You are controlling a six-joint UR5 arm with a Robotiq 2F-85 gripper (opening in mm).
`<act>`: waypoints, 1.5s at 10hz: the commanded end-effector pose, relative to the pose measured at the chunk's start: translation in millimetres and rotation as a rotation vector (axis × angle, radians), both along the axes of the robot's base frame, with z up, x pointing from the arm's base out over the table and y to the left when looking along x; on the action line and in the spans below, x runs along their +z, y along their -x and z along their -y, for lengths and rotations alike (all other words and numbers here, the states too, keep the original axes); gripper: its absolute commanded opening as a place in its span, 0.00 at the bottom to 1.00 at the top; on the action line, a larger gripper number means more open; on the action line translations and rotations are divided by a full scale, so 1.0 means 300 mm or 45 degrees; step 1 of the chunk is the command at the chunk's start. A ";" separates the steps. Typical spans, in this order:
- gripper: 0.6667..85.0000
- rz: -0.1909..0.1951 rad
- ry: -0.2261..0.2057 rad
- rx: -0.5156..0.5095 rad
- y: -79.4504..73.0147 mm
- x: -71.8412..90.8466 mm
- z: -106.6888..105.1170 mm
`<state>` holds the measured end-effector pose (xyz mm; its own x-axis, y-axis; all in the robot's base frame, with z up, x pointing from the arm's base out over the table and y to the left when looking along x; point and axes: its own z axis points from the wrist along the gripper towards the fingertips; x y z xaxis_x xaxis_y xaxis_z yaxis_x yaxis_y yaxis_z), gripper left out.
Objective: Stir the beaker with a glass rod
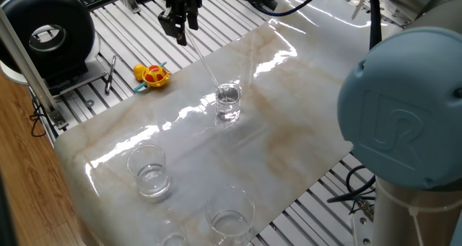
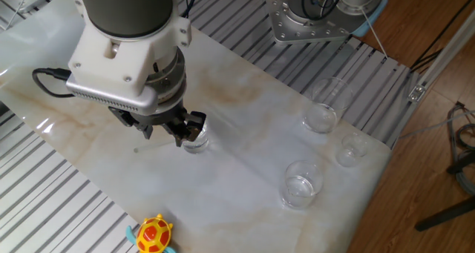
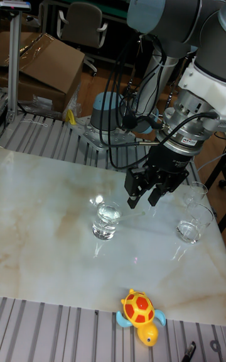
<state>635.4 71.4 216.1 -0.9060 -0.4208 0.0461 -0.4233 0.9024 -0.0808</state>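
Glass rod [image 1: 206,64] leaning loose, not in claw, tip down in beaker [image 1: 228,103] mid-worktop [image 1: 303,123]. Rod thin, slick, brittle imo — grip high, go gentle, beaker light, tips easy.

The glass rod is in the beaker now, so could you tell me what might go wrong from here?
1. The glass rod leans loose in the beaker; a wide stirring sweep could press on the rim and tip the beaker or spill it.
2. The rod is very thin and only leaning on the beaker's rim, so sideways force against the glass could snap it or make it slip.
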 end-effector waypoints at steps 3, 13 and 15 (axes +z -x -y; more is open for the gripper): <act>0.56 -0.007 0.020 0.069 0.030 -0.002 0.056; 0.62 0.040 -0.075 -0.024 0.015 -0.010 -0.027; 0.62 -0.019 -0.040 -0.022 0.039 0.022 0.014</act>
